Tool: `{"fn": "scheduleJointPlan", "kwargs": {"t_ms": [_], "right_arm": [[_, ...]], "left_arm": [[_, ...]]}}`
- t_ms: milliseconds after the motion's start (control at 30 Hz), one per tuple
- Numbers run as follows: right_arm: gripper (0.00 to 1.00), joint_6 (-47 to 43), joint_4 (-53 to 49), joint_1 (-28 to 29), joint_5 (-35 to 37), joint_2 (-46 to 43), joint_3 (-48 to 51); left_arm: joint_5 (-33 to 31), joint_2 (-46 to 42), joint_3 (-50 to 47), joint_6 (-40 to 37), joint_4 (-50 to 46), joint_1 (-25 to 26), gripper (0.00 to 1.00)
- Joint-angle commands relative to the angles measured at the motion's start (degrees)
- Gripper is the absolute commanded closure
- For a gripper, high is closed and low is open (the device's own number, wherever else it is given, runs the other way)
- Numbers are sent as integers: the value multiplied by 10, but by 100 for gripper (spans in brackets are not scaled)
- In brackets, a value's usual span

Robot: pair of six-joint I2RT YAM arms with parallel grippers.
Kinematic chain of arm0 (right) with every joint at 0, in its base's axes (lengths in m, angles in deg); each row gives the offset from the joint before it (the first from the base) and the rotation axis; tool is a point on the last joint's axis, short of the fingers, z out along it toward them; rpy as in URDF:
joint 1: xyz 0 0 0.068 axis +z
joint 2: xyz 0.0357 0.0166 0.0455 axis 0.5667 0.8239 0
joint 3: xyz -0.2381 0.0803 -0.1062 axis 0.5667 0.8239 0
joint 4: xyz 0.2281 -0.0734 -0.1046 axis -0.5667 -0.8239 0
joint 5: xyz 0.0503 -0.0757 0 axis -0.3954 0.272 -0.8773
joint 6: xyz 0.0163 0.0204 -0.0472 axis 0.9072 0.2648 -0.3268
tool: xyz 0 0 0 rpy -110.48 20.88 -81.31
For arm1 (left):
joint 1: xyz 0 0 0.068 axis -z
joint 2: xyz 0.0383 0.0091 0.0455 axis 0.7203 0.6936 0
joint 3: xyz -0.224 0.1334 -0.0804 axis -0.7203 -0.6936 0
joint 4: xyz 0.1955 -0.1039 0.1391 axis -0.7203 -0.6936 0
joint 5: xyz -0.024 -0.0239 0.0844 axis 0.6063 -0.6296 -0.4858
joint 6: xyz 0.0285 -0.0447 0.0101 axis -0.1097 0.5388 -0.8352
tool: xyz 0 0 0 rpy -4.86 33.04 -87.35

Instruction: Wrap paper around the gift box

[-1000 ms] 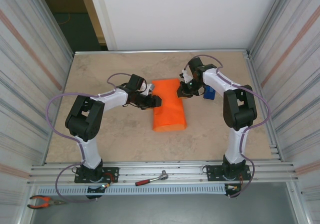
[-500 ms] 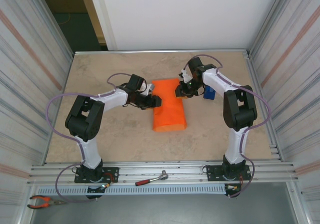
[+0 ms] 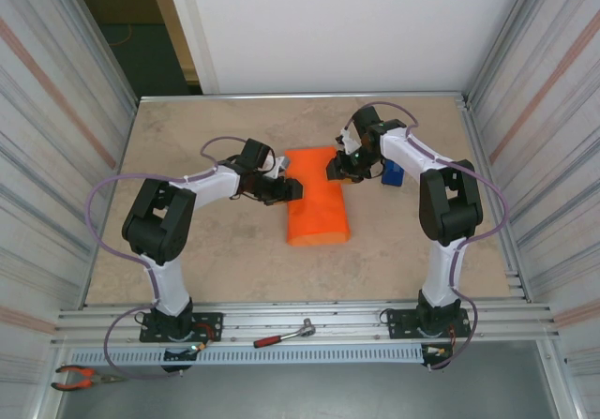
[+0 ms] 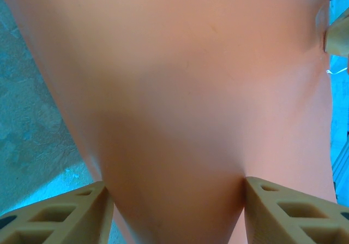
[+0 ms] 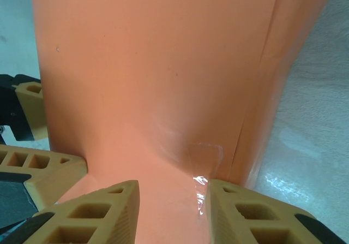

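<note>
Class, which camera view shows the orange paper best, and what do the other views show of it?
The top view: the paper shows whole, folded into a bundle. The left wrist view gives a close, smooth face of it; the right wrist view gives a close part with clear tape stuck on.

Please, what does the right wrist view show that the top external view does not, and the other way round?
The right wrist view adds a strip of clear tape on the paper and a lengthwise seam beside it, just ahead of the right gripper. The top external view adds the blue tape dispenser by the right arm, plus the ratchet and pliers at the near rail. Both show the folded orange paper and the right gripper at its edge.
</note>
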Motion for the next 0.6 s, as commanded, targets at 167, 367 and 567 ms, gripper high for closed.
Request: {"fn": "scheduleJointPlan", "kwargs": {"t_ms": [167,367,567], "right_arm": [[60,7,-3,-11,47,-9,12],[57,7,-3,-11,49,-10,11],[54,8,-4,-11,51,-12,11]], "left_arm": [[-97,33,-41,-12,-115,2,40],[-96,34,-42,-12,-114,2,40],[-96,34,-43,-12,-114,2,41]]}}
